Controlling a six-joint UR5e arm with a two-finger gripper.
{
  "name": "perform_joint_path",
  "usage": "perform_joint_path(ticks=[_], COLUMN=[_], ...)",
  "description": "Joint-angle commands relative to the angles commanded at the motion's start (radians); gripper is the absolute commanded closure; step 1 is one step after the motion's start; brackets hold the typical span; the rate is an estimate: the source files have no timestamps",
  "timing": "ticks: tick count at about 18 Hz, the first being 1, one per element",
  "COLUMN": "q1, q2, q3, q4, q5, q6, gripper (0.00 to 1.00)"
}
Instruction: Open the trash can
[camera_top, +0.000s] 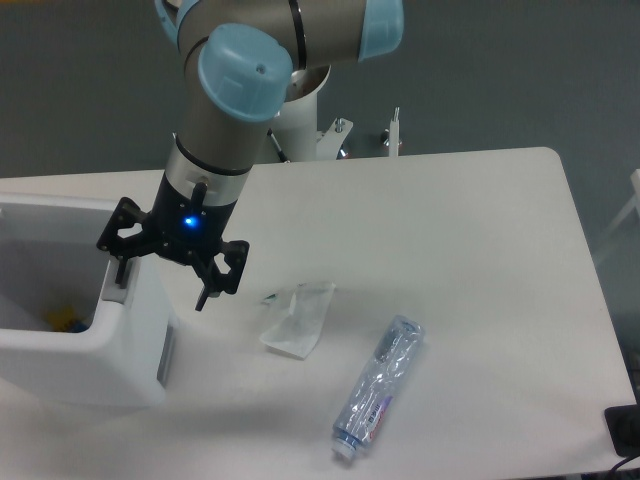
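Note:
The trash can (90, 370), a large white boxy bin, stands at the table's left edge. Its top is open: I see into the hollow, where small yellow and blue items (62, 322) lie at the bottom. The lid itself does not show. My gripper (162, 291) hangs open over the bin's right rim. Its left finger (120, 272) rests on the grey push tab (115, 294), and its right finger (206, 295) hangs in the air to the right of the bin. Nothing is held.
A crumpled clear wrapper (298, 318) lies right of the bin. A crushed clear plastic bottle (380, 385) lies nearer the front edge. The arm's white base (300, 125) stands at the table's back. A dark object (622, 430) sits at the bottom right corner.

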Motion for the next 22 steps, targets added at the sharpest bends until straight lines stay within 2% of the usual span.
perform_joint_path(ticks=[2,3,5,8,13,17,22], q1=[0.069,0.121,0.172,0.281,0.365,0.371,0.394], q2=[0.002,-0.002,-0.047,-0.139,-0.267,-0.324,-0.391], q3=[0.008,0.008,0.009,-0.003,-0.005,0.012,0.055], q4=[0.058,0.119,0.178,0.18,0.18,0.178,0.173], q5=[0.0,-0.002,-0.002,0.002,0.03,0.182,0.274], q6=[0.0,0.002,0.03,0.217,0.489,0.658,0.868], gripper=[0.0,0.0,0.0,0.0,0.0,0.0,0.0])
